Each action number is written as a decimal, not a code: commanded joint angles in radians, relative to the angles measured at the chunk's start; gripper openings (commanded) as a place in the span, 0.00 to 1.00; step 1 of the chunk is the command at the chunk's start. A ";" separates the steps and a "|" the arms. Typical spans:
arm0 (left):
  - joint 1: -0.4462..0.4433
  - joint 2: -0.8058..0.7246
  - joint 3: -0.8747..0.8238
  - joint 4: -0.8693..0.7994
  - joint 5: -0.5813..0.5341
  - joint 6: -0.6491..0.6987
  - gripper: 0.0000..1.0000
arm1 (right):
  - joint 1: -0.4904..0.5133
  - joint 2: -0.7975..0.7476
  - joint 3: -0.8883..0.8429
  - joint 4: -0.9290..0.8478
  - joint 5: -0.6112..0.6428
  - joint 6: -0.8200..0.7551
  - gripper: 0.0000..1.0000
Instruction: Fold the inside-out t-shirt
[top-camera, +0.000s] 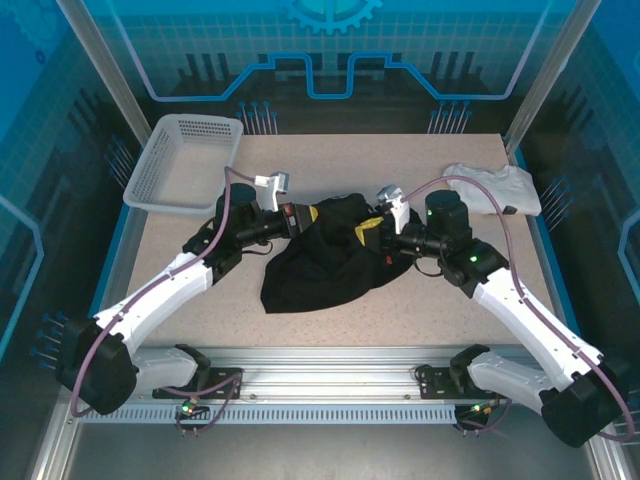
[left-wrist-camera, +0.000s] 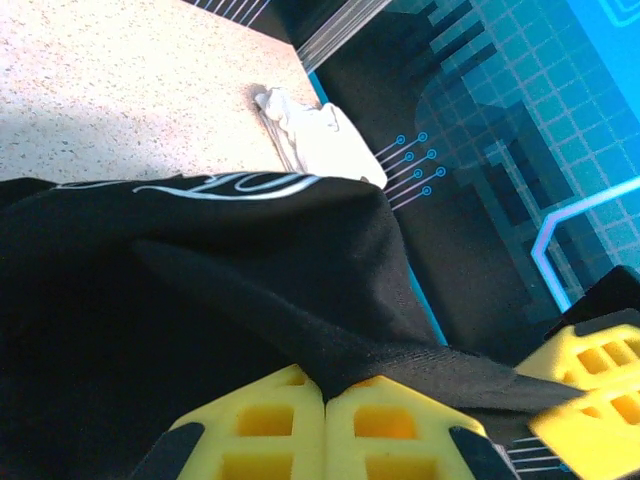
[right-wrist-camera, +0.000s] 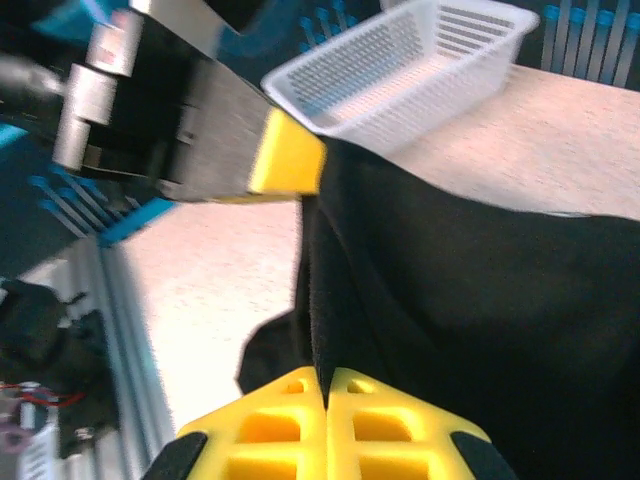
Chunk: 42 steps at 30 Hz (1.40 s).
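Observation:
The inside-out t-shirt (top-camera: 320, 258) is a black bunched heap at the table's middle, lifted along its far edge between the two arms. My left gripper (top-camera: 310, 214) is shut on that edge from the left. In the left wrist view its yellow fingers (left-wrist-camera: 260, 425) pinch a ridge of the t-shirt (left-wrist-camera: 250, 290), with a curly white print along the cloth's edge higher up. My right gripper (top-camera: 368, 229) is shut on the edge from the right. The right wrist view has its gripper (right-wrist-camera: 324, 380) clamping a vertical fold of the t-shirt (right-wrist-camera: 480, 300).
A white mesh basket (top-camera: 185, 160) stands at the back left of the table, and reappears as the basket (right-wrist-camera: 400, 60) in the right wrist view. A white folded garment (top-camera: 495, 187) lies at the back right. The speckled table (top-camera: 400, 310) runs bare in front of the shirt.

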 joint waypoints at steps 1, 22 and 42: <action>0.027 -0.013 0.045 -0.053 -0.070 0.080 0.00 | -0.029 0.007 -0.015 0.098 -0.267 0.063 0.00; -0.142 0.044 -0.044 -0.124 -0.211 0.219 0.72 | -0.049 0.107 0.013 0.283 -0.255 0.294 0.00; -0.053 0.017 -0.129 0.316 0.385 0.091 0.00 | -0.098 0.135 0.179 -0.245 0.050 0.001 0.05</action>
